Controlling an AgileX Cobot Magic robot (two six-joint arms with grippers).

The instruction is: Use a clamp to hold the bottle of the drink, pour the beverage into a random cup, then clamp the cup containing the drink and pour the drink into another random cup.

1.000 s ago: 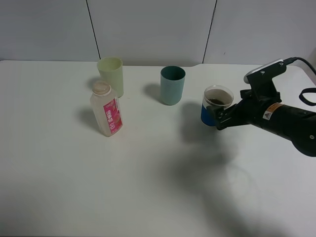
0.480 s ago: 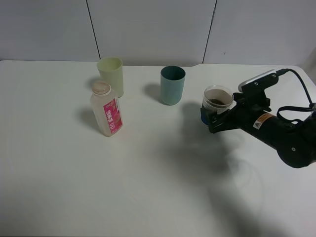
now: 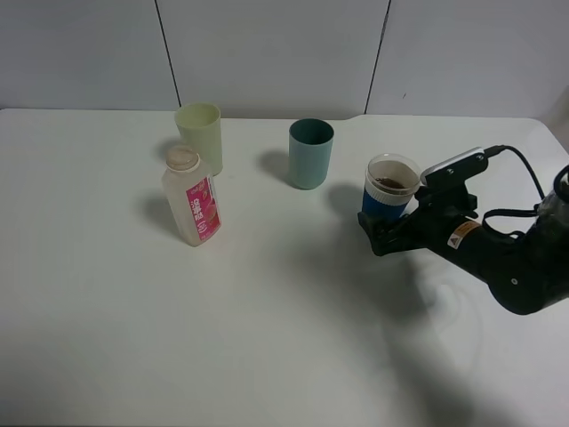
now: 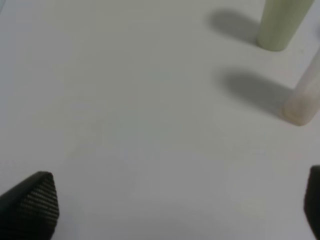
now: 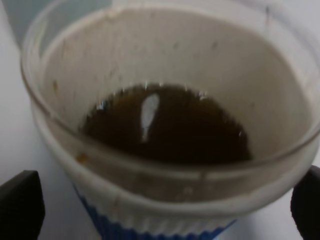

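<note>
The right gripper [image 3: 382, 228], jaws open around the drink cup [image 3: 389, 185], is lowering to grip it on the table [image 3: 267, 311] right of the teal cup [image 3: 310, 153], the pour seemingly still pending.

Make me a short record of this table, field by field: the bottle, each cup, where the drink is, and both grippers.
bottle: upright, just in front of the pale green cup
teal cup: upright, standing apart
blue and white cup: upright, with the dark drink inside
right gripper: open around the blue and white cup's lower part
left gripper: open, nothing between its fingers
</note>
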